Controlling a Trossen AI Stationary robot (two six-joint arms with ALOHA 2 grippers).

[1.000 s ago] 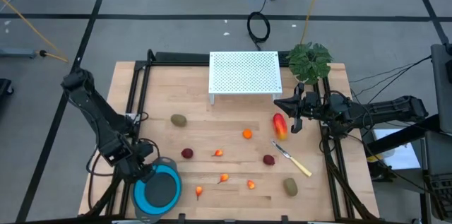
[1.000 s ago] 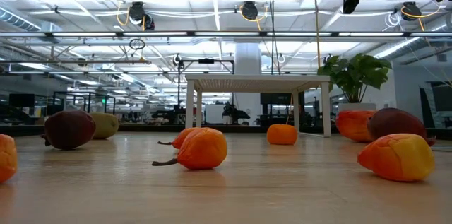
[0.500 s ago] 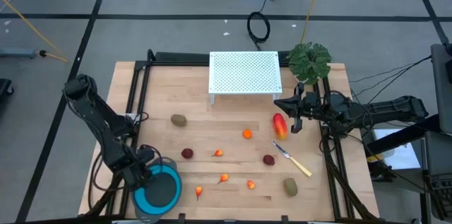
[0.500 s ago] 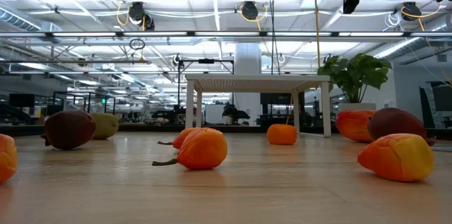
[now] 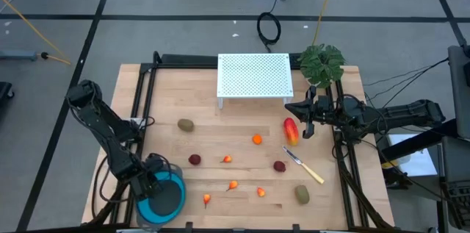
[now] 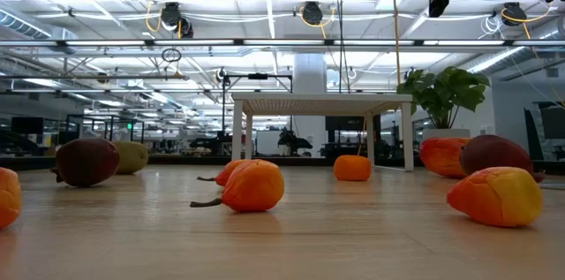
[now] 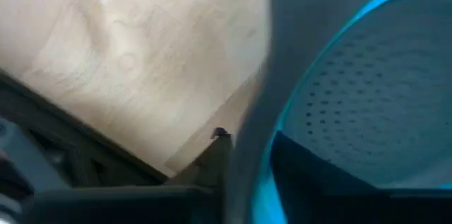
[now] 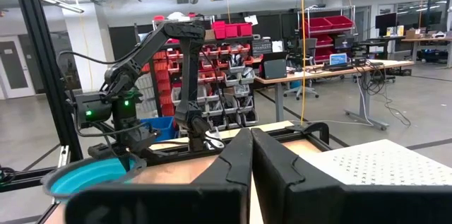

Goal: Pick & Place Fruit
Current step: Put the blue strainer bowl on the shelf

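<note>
Now that my left gripper [image 5: 149,186] has clamped on the blue bowl's [image 5: 167,198] rim, right gripper [image 5: 306,119] together beside the mango [image 5: 291,131], fruit awaits

Landmark: the white perforated stand [image 5: 254,77] at the far edge of the desk [image 5: 242,126].

- Directly in front of the stand, a strip of bare wood is open to passage.
- Beyond that strip, the scattered fruit [image 5: 257,140] obstructs the middle of the desk, with gaps between pieces.
- Right of the stand, the potted plant [image 5: 322,63] and the right hand [image 5: 305,120] block the corner; a knife [image 5: 305,165] lies nearer.
- Diagonally opposite, the blue bowl [image 5: 163,197] and left hand [image 5: 152,184] occupy the near-left corner.
</note>
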